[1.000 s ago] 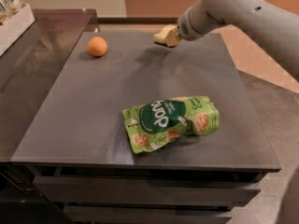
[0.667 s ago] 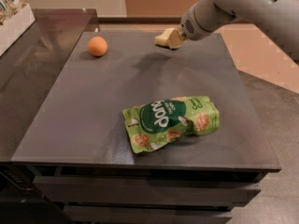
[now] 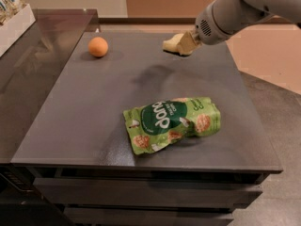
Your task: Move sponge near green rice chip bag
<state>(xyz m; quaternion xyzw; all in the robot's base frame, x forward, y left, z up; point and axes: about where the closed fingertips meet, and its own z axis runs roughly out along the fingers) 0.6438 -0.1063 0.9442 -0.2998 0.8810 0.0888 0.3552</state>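
Big dark grey tabletop (image 3: 94, 126), with the green rice chip bag (image 3: 171, 122) lying flat near the front. The end effector (image 3: 187, 43) is over the far right part, clamped on the sponge (image 3: 172, 43). The sponge's pale yellow, soft-looking, wavy-edged, held off the surface, well apart from the bag. There's a small orange (image 3: 98, 46) at far left.

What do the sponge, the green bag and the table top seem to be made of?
Sponge, held in the gripper at the far right: soft foam probably, pale yellow, matte. Green bag: thin plastic film likely, crinkled, printed, shiny. Table top: dark, smooth, faint reflections; metal or laminate.
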